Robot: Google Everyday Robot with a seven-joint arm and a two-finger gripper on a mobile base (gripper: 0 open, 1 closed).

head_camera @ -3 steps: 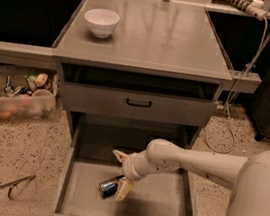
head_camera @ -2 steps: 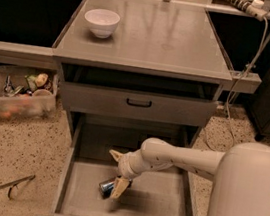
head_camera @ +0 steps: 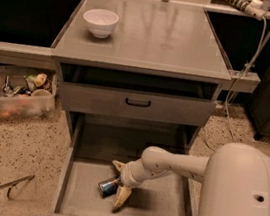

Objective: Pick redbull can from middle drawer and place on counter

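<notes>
Camera view looks down on the pulled-out middle drawer (head_camera: 160,207), where the gripper (head_camera: 116,185) reaches in from 3 o'clock, its two tan fingers (head_camera: 121,199) spread apart. The redbull can (head_camera: 106,186) lies on its side on the drawer floor between them, toward 9 o'clock. At 12 o'clock, the counter (head_camera: 155,37) carries a white bowl (head_camera: 100,22).

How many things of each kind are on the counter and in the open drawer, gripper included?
white bowl, on the counter: 1
redbull can, in the middle drawer: 1
gripper, in that drawer, at the can: 1
Total: 3
</notes>
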